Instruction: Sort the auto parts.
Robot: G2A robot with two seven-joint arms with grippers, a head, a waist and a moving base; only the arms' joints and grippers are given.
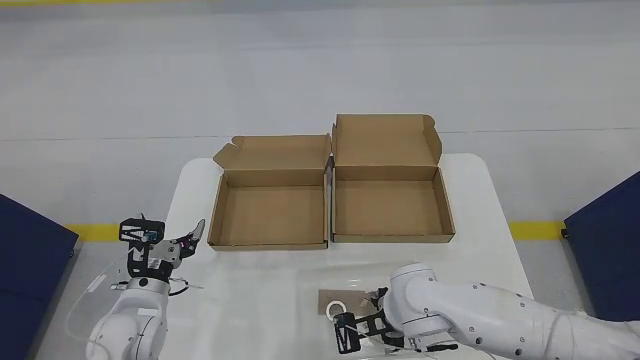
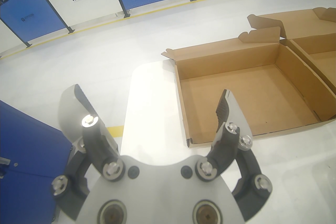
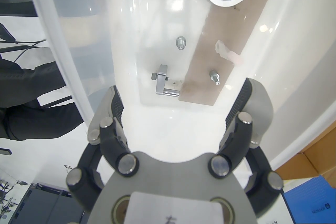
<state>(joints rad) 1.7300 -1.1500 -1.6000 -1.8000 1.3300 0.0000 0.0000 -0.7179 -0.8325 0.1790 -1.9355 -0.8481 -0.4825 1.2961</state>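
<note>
Right fingers (image 3: 116, 107) spread wide, empty, left fingers (image 2: 229, 110) likewise

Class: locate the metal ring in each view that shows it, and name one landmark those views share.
Top view: metal ring at the table near edge, beside the right tool.
Right wrist view: metal ring ahead of the tool, at the far end of the brown strip.
Shared landmark: the brown strip under it.

The white table (image 1: 470, 185) under my claws carries a brown card strip (image 3: 223, 30). Just beside the strip lies a small bolt (image 3: 180, 42), with a metal clamp (image 3: 162, 83) at its corner. Well beyond the strip, one open cardboard box (image 1: 268, 215) sits against a second box (image 1: 388, 208).
</note>
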